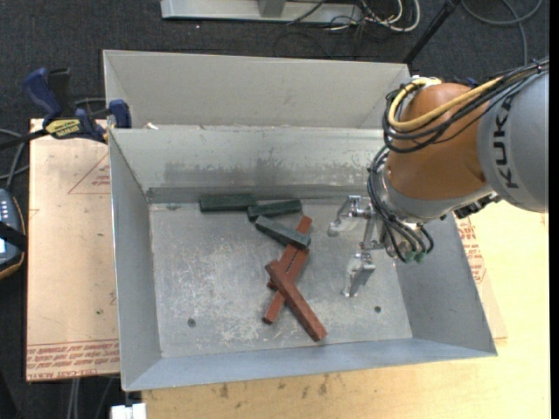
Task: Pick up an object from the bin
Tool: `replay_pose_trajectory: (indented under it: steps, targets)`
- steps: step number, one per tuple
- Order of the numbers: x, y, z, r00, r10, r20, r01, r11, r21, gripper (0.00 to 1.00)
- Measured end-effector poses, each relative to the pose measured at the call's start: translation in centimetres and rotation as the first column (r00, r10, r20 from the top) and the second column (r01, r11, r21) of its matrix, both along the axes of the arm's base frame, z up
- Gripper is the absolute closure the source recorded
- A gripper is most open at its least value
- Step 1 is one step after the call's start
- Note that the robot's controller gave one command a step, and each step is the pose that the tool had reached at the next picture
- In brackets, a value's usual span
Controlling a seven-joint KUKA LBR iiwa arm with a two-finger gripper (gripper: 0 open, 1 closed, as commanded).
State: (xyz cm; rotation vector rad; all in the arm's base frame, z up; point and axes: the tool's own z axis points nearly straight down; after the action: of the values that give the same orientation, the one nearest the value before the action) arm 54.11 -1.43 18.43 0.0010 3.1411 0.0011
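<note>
My gripper (348, 250) hangs in the right part of the bin, just above the floor. Its two metal fingers stand apart, one fingertip (337, 226) toward the back and one (354, 284) toward the front, with nothing between them. To its left lie two crossed reddish-brown bars (291, 293), the nearest things, a short way off the fingers. A dark green bar (281, 233) rests tilted across the upper end of one brown bar.
Two more dark green bars (249, 205) lie end to end along the foot of the back wall. The arm with its orange cover and cables overhangs the bin's right wall.
</note>
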Motion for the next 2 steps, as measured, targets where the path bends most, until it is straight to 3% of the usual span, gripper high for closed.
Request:
replay_pose_trajectory:
  steps: [1, 2]
  targets:
    - [7.7, 4.8, -6.11, 0.998, 0.059, 0.011, -0.059, 0.998, 0.0, 0.0]
    - [6.72, 5.28, -6.84, 0.968, 0.25, 0.0, -0.25, 0.968, 0.0, 0.0]
